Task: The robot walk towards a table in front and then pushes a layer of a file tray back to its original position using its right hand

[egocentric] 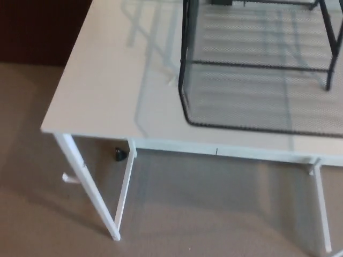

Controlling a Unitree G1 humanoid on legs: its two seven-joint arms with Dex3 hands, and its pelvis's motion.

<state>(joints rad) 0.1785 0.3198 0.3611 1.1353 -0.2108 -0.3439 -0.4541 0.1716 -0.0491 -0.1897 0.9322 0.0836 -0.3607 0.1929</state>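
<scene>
A black wire-mesh file tray [257,69] stands on the white table [102,101], filling the upper right of the head view. Its bottom layer [252,115] sticks out toward the table's front edge, ahead of the upright frame posts [185,37]. The tray's right side and top run out of the picture. Neither of my hands shows in the head view.
The table's white metal legs [88,187] stand on a brown carpeted floor [214,214]. A small dark object [119,155] lies on the floor under the table's left end, and a white hook sticks out from the left front leg. A dark wall lies at the upper left.
</scene>
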